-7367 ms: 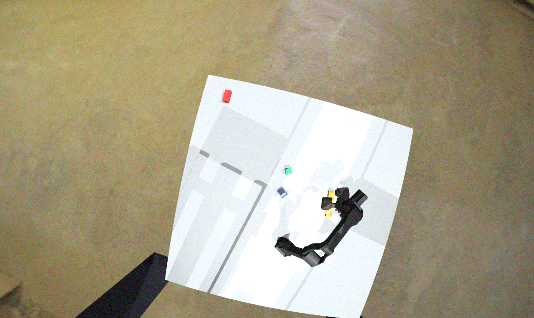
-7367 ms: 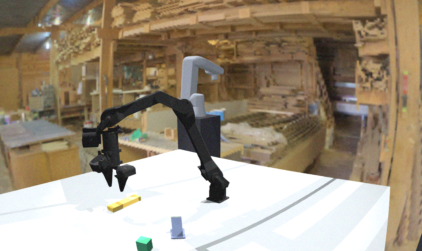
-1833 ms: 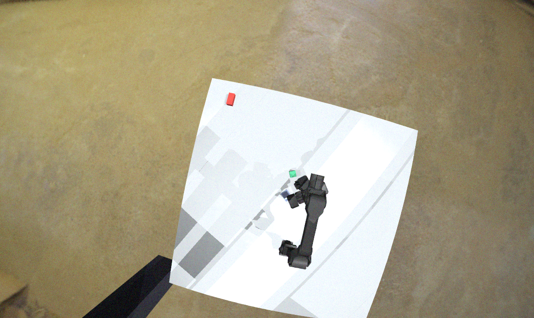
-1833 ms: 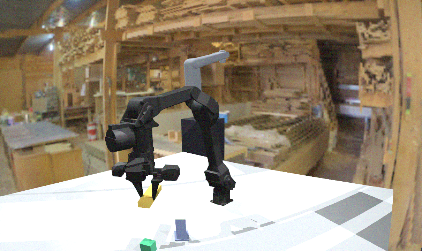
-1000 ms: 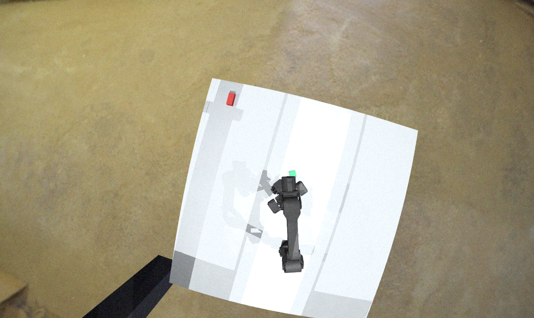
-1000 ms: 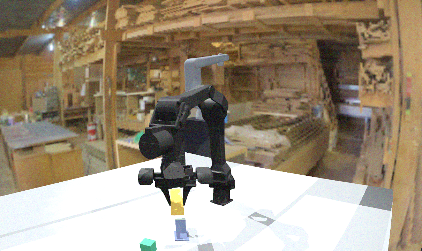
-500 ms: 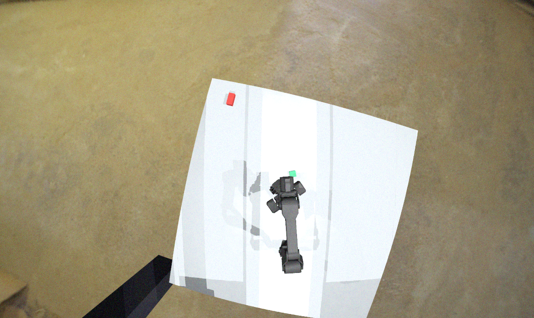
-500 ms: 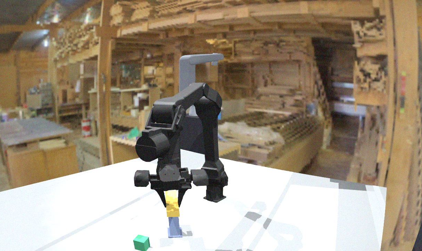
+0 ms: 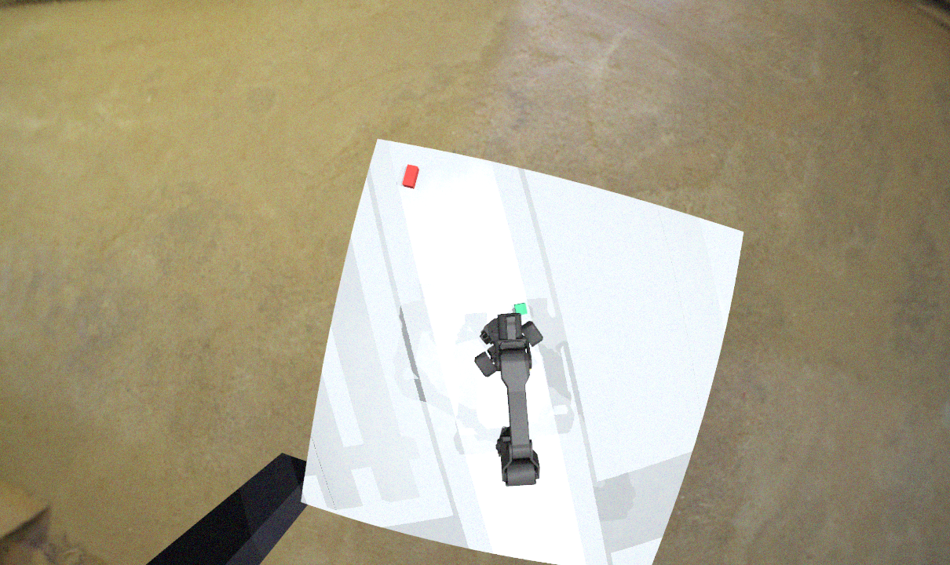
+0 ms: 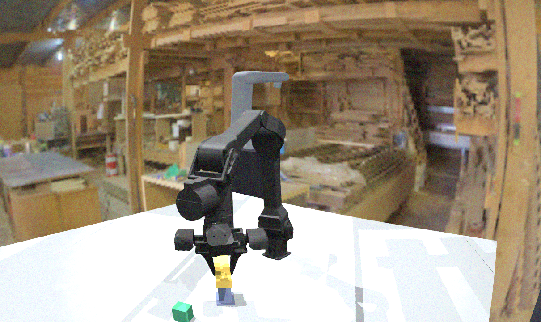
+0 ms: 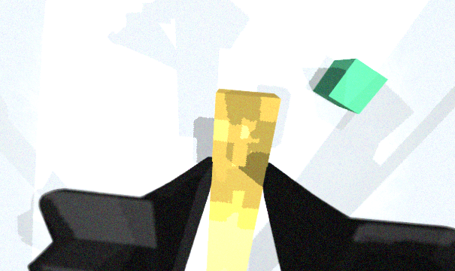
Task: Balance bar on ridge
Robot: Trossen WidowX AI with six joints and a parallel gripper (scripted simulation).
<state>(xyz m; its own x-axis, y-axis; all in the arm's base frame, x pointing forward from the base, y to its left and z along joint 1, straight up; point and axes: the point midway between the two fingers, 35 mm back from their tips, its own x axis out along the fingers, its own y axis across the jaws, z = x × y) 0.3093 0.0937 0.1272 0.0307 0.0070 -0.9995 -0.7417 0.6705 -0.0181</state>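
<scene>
My gripper (image 10: 223,274) (image 11: 238,165) is shut on the yellow bar (image 10: 223,281) (image 11: 235,226), with a finger on each long side. The bar looks about level and is clear of the table (image 10: 104,288). The blue-grey ridge (image 10: 224,295) stands on the table directly below the bar in the exterior view. The bar's lower edge meets the ridge's top in that view; whether they touch I cannot tell. In the wrist view the bar hides the ridge. In the top view the arm hides the bar, the ridge and the fingertips.
A green cube (image 9: 520,308) (image 10: 182,311) (image 11: 359,86) sits on the table near the ridge, just beyond the gripper in the top view. A red block (image 9: 410,176) lies near the table's far left corner. A black beam (image 9: 239,512) stands outside the table's lower left corner.
</scene>
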